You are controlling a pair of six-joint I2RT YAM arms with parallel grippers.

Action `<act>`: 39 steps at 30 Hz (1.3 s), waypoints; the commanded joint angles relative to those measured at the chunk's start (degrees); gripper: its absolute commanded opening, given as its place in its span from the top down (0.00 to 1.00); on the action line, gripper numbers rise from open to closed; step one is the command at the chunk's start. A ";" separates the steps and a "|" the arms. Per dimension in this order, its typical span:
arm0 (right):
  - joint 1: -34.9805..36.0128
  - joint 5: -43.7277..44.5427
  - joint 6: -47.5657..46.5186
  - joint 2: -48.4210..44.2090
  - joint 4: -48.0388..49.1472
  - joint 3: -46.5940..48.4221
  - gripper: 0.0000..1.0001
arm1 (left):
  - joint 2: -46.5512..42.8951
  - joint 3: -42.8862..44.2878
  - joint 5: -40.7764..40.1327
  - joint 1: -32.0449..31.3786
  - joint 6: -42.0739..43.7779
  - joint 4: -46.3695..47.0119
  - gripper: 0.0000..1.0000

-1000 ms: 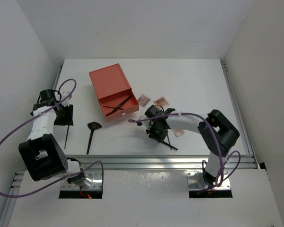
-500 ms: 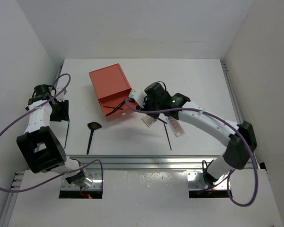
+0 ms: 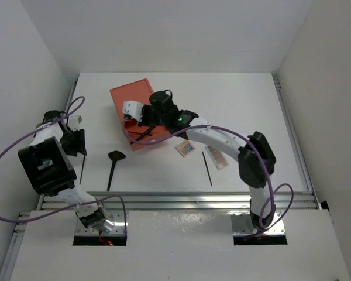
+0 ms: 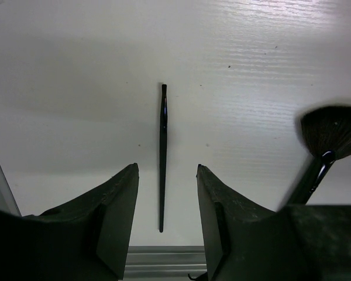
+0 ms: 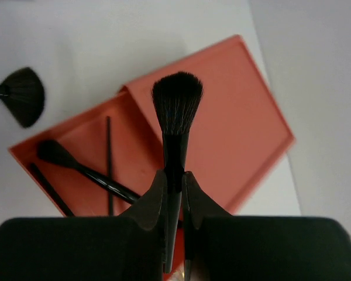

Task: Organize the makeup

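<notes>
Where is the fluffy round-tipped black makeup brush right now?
The fluffy black brush is clamped in the right gripper, above the open orange drawer box holding other black brushes, left of centre in the top view.

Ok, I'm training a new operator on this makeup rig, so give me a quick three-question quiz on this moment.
1. True or false: the left gripper is shut on the thin brush.
2. What does the right gripper hold? A) a palette B) a fluffy brush C) a pencil
3. Short answer: what is below the held brush?
Key: 1 false, it is open, over the thin brush; 2 B; 3 the orange drawer box.
</notes>
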 commanded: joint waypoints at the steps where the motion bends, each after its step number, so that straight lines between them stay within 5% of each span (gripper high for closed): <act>1: 1.72 -3.98 -1.85 3.39 4.42 3.36 1.00 | 0.73 0.50 -0.22 1.85 2.54 1.75 0.50; 8: 1.81 -3.98 -2.11 5.43 2.85 0.02 0.95 | 2.58 -0.03 -0.05 3.09 3.08 2.28 0.50; 12: 1.81 -0.47 -1.50 5.69 2.67 0.46 0.61 | 2.58 -0.03 1.36 3.09 3.60 2.28 0.50; 17: 1.63 1.29 -2.90 5.17 2.58 0.73 0.43 | 3.72 -0.56 1.97 3.09 4.13 2.28 0.50; 28: 1.46 4.72 -0.97 -3.00 4.42 -4.10 0.38 | 10.67 -1.79 -4.00 1.33 4.13 4.73 0.61; 35: 1.72 6.04 0.97 -12.22 9.26 -11.58 0.38 | 14.01 -1.79 -2.16 1.33 4.75 4.65 0.98; 39: 1.46 8.85 0.79 -15.48 11.01 -15.27 0.38 | 14.53 -1.79 -0.58 1.33 5.98 3.60 1.00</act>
